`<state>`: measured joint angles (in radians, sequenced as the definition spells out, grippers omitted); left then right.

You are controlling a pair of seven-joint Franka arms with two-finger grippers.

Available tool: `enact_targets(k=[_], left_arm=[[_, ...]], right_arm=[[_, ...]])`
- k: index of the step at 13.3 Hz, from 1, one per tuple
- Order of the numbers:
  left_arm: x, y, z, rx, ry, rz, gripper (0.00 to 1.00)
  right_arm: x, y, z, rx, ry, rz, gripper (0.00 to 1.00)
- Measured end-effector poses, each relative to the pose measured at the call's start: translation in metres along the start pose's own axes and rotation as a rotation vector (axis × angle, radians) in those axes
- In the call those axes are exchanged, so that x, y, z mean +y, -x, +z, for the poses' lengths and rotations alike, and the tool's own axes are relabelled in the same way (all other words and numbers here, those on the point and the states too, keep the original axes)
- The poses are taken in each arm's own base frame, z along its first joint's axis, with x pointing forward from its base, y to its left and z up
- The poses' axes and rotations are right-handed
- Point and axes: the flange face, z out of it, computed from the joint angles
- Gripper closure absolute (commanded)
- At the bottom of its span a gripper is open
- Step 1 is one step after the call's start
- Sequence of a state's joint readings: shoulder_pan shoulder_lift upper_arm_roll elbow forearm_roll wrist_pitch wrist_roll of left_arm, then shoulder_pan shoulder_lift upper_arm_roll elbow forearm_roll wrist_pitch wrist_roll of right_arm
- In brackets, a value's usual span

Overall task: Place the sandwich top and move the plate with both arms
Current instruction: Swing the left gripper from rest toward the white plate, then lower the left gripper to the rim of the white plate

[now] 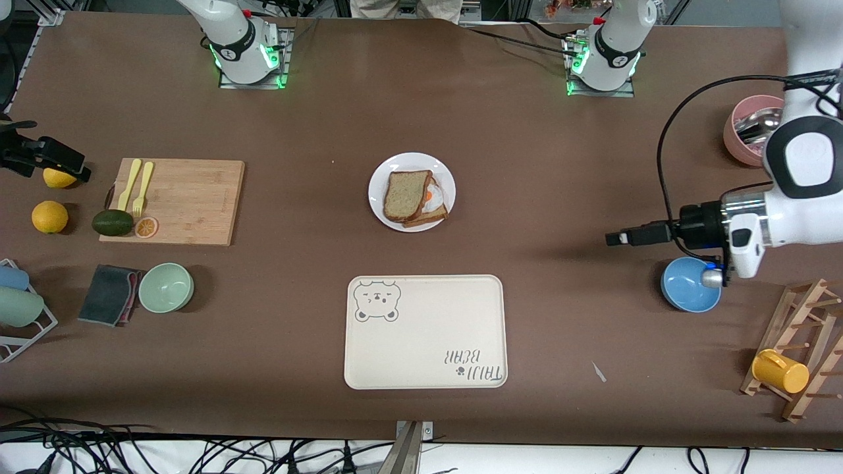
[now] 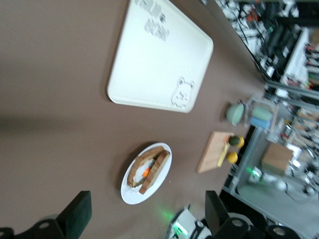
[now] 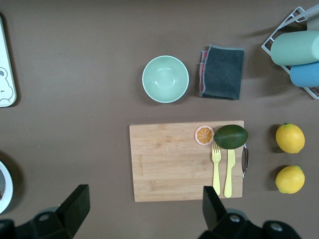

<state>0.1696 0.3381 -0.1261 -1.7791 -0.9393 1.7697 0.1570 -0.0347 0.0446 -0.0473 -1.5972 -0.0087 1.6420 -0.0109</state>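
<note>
A cream tray (image 1: 425,332) with a bear drawing is found at mid-table, near the front camera. Toward the right arm's end, a wooden cutting board (image 1: 172,201) is seen bearing a yellow fork (image 1: 141,187), a yellow knife (image 1: 130,183) and an orange slice (image 1: 146,227); an avocado (image 1: 112,222) rests at its edge. Two lemons (image 1: 50,216) lie beside it. A green bowl (image 1: 166,287) and grey cloth (image 1: 109,294) sit nearer the camera. Toward the left arm's end are noted a blue bowl (image 1: 687,287), a pink bowl (image 1: 745,131) and a wooden rack (image 1: 805,342) holding a yellow cup (image 1: 780,371).

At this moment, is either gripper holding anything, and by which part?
Nothing is held. The left gripper is open above the table near the blue bowl; the right gripper is open over the cutting board.
</note>
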Motion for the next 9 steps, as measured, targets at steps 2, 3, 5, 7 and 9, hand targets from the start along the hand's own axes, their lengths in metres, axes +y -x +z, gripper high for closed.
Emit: enact_targets(k=[2,3,5,7,9], left_arm=[[-0.039,0.01,0.031,-0.048,0.061,0.049,0.0],[-0.052,0.015,0.042,-0.068,0.065,0.059,0.0],[-0.061,0.023,0.062,-0.101,0.059,0.072,0.0],[-0.059,0.027,0.08,-0.116,0.044,0.096,0.0],[-0.052,0.029,0.102,-0.101,0.011,0.111,0.0]], right_arm=[[-0.003,0.001,-0.001,0.002,0.0,-0.006,0.0],[-0.007,0.001,-0.002,0.003,-0.001,-0.012,0.0],[-0.019,0.002,-0.002,0.0,-0.002,-0.035,0.0],[-0.026,0.003,-0.002,-0.004,-0.002,-0.046,0.0],[-0.026,0.003,-0.002,-0.006,-0.002,-0.046,0.0]])
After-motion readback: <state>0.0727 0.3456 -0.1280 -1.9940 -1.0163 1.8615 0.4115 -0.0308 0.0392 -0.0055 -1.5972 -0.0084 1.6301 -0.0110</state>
